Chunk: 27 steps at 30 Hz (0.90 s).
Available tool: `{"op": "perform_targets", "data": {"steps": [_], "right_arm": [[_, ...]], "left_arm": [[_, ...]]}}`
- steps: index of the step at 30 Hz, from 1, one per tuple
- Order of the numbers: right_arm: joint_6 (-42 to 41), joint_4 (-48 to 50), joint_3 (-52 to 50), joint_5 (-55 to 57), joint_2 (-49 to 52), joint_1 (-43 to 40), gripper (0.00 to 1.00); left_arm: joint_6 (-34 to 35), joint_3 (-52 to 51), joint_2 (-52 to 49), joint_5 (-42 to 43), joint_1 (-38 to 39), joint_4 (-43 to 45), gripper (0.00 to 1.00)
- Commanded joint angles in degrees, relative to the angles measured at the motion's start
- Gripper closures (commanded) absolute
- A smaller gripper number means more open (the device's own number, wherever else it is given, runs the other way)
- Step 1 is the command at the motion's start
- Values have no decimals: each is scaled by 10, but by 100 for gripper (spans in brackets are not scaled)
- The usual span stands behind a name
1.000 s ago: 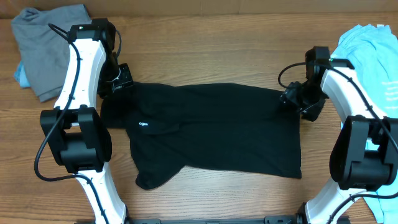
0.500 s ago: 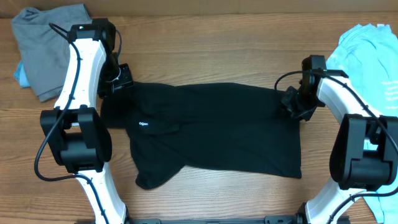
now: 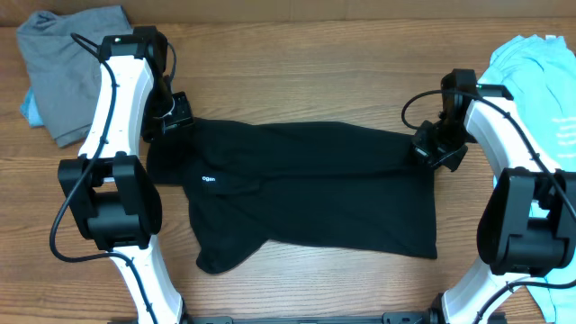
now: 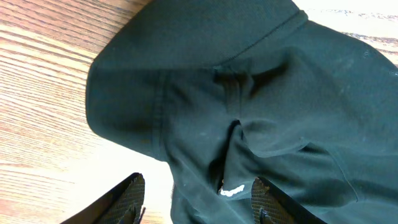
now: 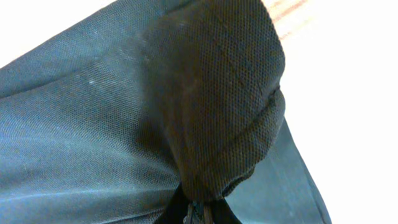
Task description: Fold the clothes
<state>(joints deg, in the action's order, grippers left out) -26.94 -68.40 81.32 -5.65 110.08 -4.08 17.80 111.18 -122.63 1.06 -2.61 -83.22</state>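
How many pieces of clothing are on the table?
3: black shirt in the middle, grey garment top left, light blue T-shirt at the right edge. Blue cloth under the grey one may be a fourth.

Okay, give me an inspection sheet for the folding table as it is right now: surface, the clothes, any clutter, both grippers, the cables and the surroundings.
Surface: wooden table, bare wood around the clothes.
Job's things: black shirt lying rumpled across the middle, left end folded over, white logo facing up; grey garment bunched at the far left corner; light blue T-shirt at the right edge.
Clutter: nothing seen.
Grippers: left gripper open, over the shirt's logo end; right gripper shut on the opposite end of the black shirt, cloth bunched above the pinch.
Cables: black cable loops at the left arm, another by the right wrist.
Surroundings: nothing seen.
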Motion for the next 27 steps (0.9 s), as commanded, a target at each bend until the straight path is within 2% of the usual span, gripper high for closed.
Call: {"op": "perform_targets", "data": {"steps": [1,6,9,10,12,14,16,18,21,22,24,26,27], "right_arm": [[0,-29,15,21,-17,0,96],[0,-73,14,22,-17,2,96],[0,-94,12,26,-17,10,92],[0,-99,10,31,-17,13,86],[0,-99,1,38,-17,19,65],[0,-93,-9,46,-17,23,50],[0,-81,-17,57,-17,25,18],[-1,-70,-19,63,-17,25,15],[-5,-53,-19,62,-17,24,13],[-5,-46,-19,62,-17,24,13],[-5,-33,-19,62,-17,24,14],[-3,-18,-19,60,-17,24,16],[0,-4,-19,60,-17,24,21]], "left_arm": [[-9,10,2,4,4,3,41],[-9,10,2,5,4,4,39],[-9,10,2,5,4,7,39],[-9,10,2,5,4,7,38],[-9,10,2,5,4,7,37],[-9,10,2,5,4,7,37],[-9,10,2,5,4,7,37],[-10,10,2,5,4,5,39],[-19,10,2,12,4,4,48],[-30,10,2,21,4,4,57],[-55,10,2,54,4,4,92],[-85,10,2,91,8,5,96],[-107,10,2,113,13,5,96]]}}
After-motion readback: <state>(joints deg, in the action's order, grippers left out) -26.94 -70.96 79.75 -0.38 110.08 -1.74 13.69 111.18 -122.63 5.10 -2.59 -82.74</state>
